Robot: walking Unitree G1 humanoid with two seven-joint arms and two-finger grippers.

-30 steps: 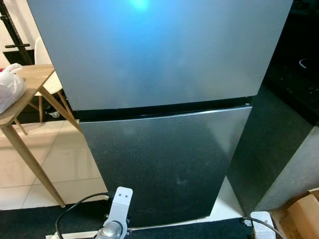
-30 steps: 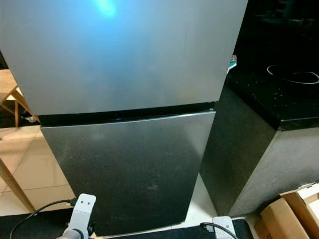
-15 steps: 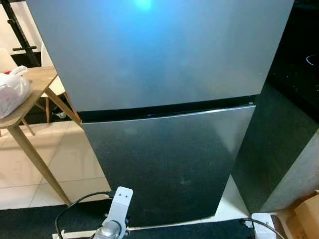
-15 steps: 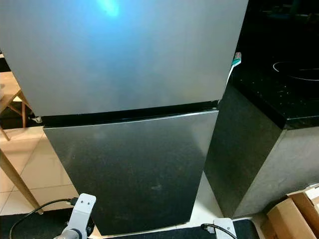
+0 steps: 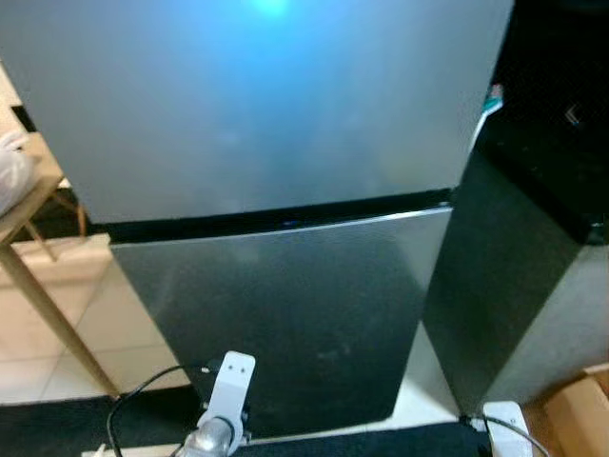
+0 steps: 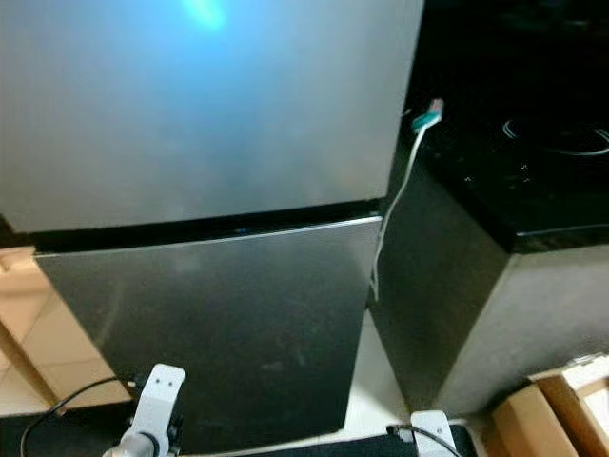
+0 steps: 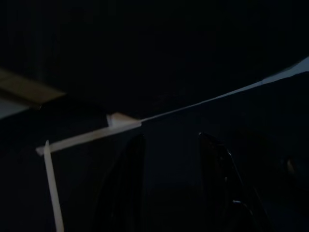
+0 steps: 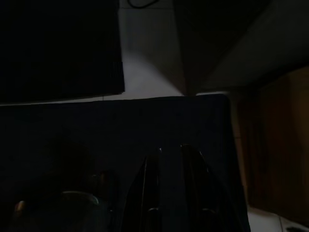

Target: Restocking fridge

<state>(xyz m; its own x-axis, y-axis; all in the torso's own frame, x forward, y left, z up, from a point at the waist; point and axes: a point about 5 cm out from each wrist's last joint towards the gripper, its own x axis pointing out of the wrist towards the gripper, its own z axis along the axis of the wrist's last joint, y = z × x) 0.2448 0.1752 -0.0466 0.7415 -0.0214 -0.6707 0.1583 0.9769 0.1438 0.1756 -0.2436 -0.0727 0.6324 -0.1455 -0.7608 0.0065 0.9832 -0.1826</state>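
Steel fridge stands shut dead ahead, doors upright, both grippers low and empty: left gripper slightly parted, right gripper narrow; neither clearly nearer.

My head views were soft and slightly blurred all over, and a blue-white glare sat high on the fridge's upper door, fading into a dull sheen on the darker lower door, while the black counter to my right sank into near-black shadow. My left wrist view was almost wholly dark, with my left gripper reduced to two dim finger outlines and a few pale strips of floor catching light. My right wrist view was nearly as dim, my right gripper barely showing against a black mat, with one grey patch of lit tile beyond it.
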